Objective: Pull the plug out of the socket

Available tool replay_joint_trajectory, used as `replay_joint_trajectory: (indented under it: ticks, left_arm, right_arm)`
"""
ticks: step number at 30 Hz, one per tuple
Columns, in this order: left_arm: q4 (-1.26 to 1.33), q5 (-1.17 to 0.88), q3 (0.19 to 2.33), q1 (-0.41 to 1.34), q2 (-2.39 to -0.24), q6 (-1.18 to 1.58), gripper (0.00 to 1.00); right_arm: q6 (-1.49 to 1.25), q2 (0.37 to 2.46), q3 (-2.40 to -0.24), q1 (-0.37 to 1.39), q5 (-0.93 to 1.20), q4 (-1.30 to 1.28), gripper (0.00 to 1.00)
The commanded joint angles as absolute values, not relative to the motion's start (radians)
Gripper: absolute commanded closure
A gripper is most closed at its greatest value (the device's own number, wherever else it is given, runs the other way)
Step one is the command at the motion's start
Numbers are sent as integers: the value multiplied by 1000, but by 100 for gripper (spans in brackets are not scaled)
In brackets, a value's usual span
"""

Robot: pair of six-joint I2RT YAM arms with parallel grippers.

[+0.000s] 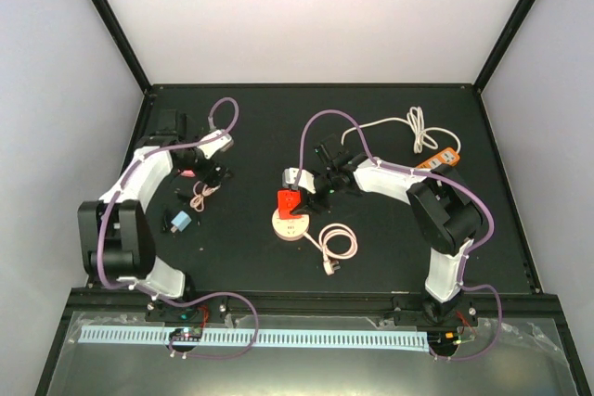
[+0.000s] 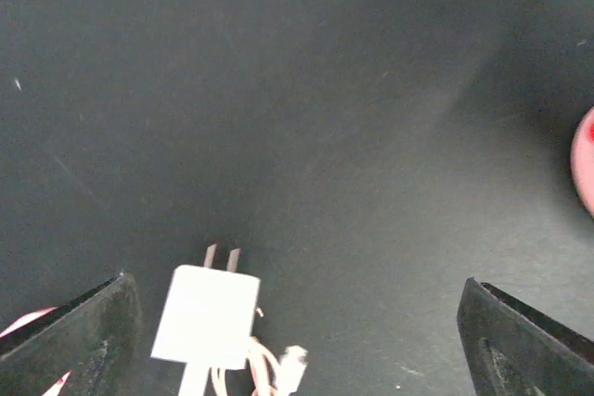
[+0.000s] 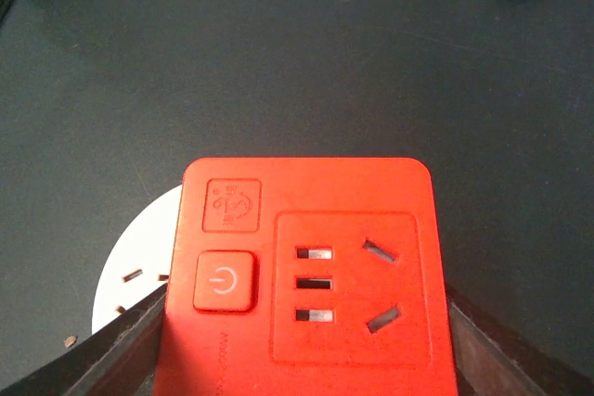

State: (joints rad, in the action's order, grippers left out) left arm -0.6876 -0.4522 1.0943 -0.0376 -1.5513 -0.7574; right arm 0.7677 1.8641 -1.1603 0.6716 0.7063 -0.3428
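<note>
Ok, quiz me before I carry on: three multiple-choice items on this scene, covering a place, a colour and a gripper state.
1. Where does the orange power strip lie on the table?
A on the right side
B beside the left arm's base
C at the centre

2. What colour is the plug block in the right gripper?
A blue
B red
C white

3. Above the white charger, the left gripper is:
A shut on it
B open
C out of view

Answers:
1 A, the top view shows it beyond the right arm.
2 B, the right wrist view shows a red face with a button.
3 B, its fingers stand wide apart.
</note>
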Motion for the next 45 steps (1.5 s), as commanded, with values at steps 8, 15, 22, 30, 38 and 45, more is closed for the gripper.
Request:
replay_joint_trajectory:
  ticks: [8, 15, 22, 30, 38, 45]
  left_arm:
    - [-689, -599, 1007, 85, -1349, -792, 1]
    - [-705, -593, 991, 161, -1308, -813, 1]
    - [-664, -650, 915, 262, -1239, -868, 1]
    - [-609, -565, 905, 418, -1307, -870, 1]
    - [-569, -494, 921, 522, -1392, -869, 1]
    - [-580, -413, 988, 562, -1500, -805, 1]
  right_arm:
    - [710, 1823, -1136, 667, 720, -390, 19]
    - [668, 1771, -1138, 661, 739, -371, 2]
    - [495, 1696, -1130, 576, 887, -356, 2]
    - [61, 1579, -983, 485, 1022, -160, 14]
    - [-288, 1543, -764, 479, 1139, 116, 37]
    - [-378, 1643, -689, 484, 1157, 235, 63]
